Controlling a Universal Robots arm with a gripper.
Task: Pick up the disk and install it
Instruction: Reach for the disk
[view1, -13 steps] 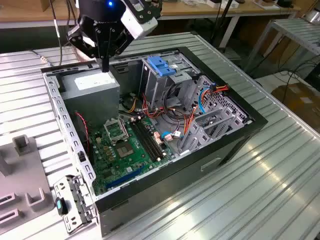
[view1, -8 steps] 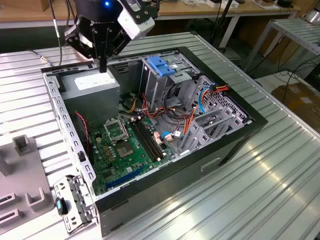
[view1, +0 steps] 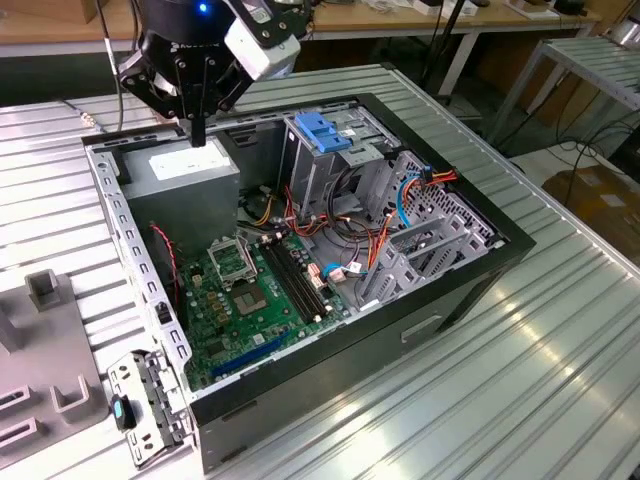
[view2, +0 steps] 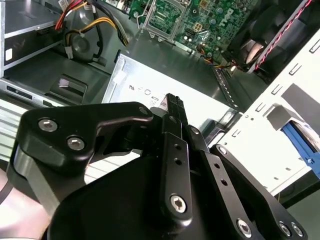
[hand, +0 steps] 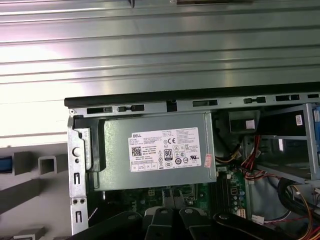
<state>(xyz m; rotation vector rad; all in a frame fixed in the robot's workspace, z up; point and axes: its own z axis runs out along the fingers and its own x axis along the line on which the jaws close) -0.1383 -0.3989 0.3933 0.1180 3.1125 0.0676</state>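
Note:
The disk is out of view. My gripper (view1: 198, 132) hangs over the back left corner of the open computer case (view1: 470, 290), just above the grey power supply box (view1: 185, 175) with its white label. In the second wrist view the black fingers (view2: 172, 107) are pressed together with nothing between them, and the tips point at the top of the power supply box (view2: 150, 82). A bare light-blue plastic bracket (view1: 325, 132) sits on top of the drive cage (view1: 320, 175) at the back of the case.
The green motherboard (view1: 250, 290) lies on the case floor, with red, orange and blue cables (view1: 400, 200) running to the exterior view's right. A grey fixture (view1: 45, 345) with slots stands at the exterior view's left on the slatted metal table (view1: 520, 380).

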